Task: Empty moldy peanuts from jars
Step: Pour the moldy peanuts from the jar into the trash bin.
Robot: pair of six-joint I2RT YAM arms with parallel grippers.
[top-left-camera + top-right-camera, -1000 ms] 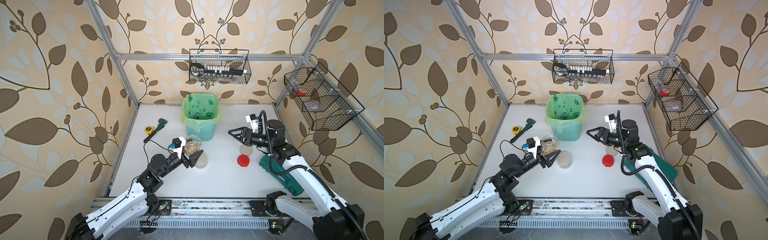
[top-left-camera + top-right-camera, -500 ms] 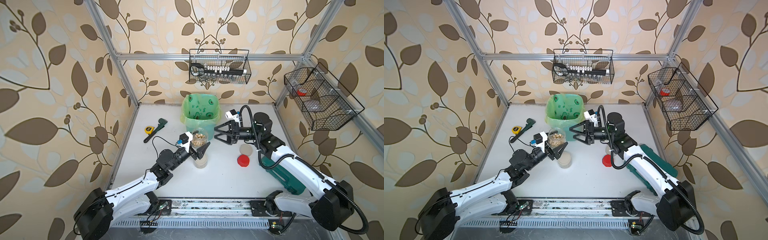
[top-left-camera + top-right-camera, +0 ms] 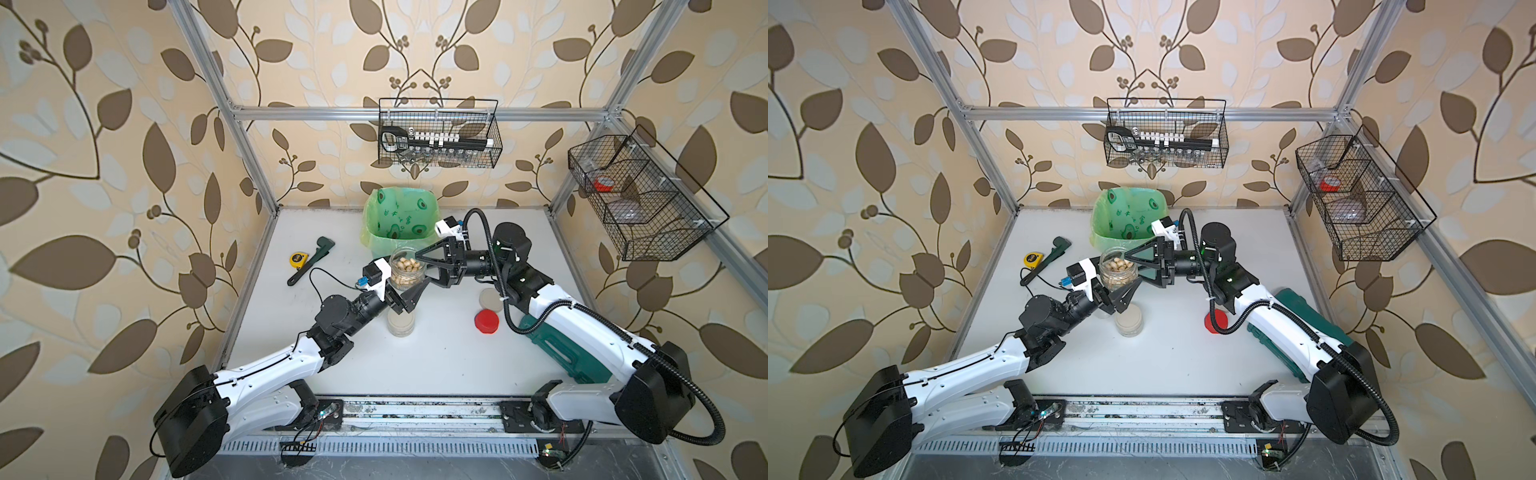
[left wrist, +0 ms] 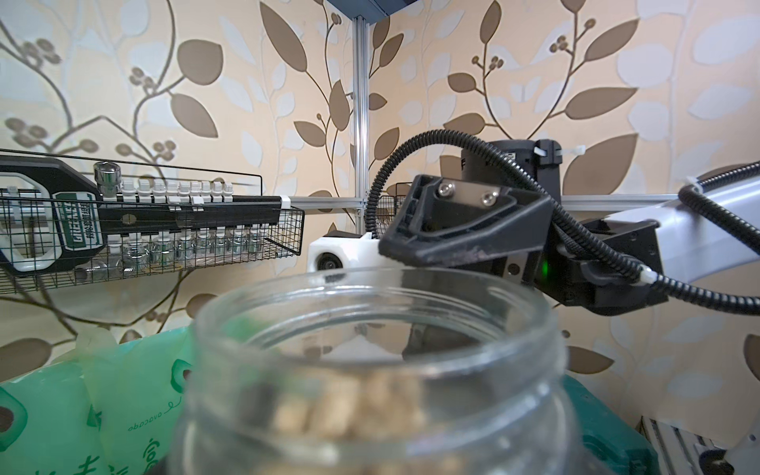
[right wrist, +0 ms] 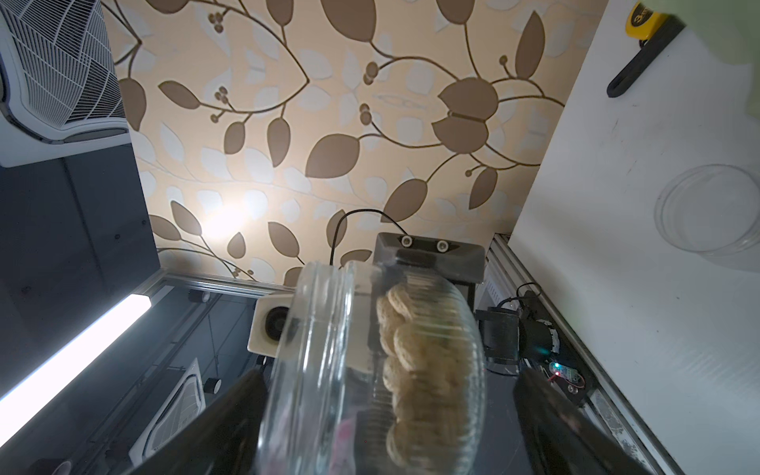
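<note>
An open glass jar [image 3: 405, 272] of pale peanuts [image 3: 405, 266] is held upright above the table in both top views, lidless. My left gripper [image 3: 401, 287] is shut on its lower body from the near left. My right gripper [image 3: 420, 270] reaches in from the right, its jaws open on either side of the jar [image 5: 370, 370], with small gaps showing in the right wrist view. The left wrist view shows the jar's mouth [image 4: 378, 320]. A short jar with a beige lid [image 3: 401, 322] stands just below. An empty lidless jar [image 5: 707, 214] stands on the table.
The green-lined bin [image 3: 401, 224] stands just behind the held jar. A red lid [image 3: 486, 322] and a beige lid [image 3: 490, 300] lie at the right beside a green tool case [image 3: 561, 353]. A tape measure [image 3: 298, 259] and wrench [image 3: 313, 257] lie at the left. Wire baskets [image 3: 438, 137] hang on the walls.
My left gripper has carried the jar up and a little right, toward the bin. My right gripper has swung left to the jar and its jaws have narrowed around it.
</note>
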